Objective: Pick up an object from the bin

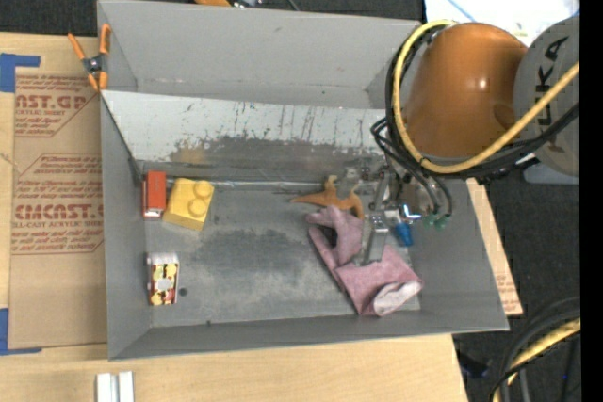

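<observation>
- Pink cloth [350, 261], crumpled, lies on the bin floor in the lower right part of the frame, with a paler, whitish fold at its lower right end.
- The grey metal bin [245, 315] takes up the middle of the frame; its floor is scuffed and bare at the centre.
- The arm [556, 108] comes in from the right edge under a rounded orange cover [462, 89], with yellow and black cables looped round it.
- The gripper [375, 235] reaches down at the upper part of the pink cloth and appears to touch it.
- I cannot tell whether the gripper is released or clenched; its metal parts and the cloth's folds run together there.
- An orange toy figure [330, 196] lies just above and left of the cloth, near the foot of the back wall.
- A yellow studded brick [190, 202] sits at the left of the floor, with a red-orange block [154, 193] just beside it on its left.
- A small box [162, 280] printed in red, yellow and white lies in the lower left corner, well apart from the gripper.
</observation>
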### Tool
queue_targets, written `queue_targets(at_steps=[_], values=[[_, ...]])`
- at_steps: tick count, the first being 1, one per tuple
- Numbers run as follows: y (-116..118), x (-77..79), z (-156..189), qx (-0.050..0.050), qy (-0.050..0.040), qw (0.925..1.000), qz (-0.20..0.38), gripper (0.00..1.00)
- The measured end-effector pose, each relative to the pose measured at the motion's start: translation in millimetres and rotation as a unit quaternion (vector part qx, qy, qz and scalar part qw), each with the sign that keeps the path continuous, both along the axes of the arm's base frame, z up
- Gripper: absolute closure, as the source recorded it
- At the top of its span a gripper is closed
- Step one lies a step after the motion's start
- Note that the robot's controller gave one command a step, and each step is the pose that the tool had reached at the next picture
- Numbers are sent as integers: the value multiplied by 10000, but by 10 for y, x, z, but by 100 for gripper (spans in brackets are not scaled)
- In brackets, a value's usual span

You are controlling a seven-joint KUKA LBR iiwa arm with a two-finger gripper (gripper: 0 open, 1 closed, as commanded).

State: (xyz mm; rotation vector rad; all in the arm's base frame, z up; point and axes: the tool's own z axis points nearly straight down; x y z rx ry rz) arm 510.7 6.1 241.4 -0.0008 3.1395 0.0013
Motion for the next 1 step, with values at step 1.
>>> queue_targets(at_steps=[1], values=[[0, 0, 0, 0, 0, 10000, 0, 0]])
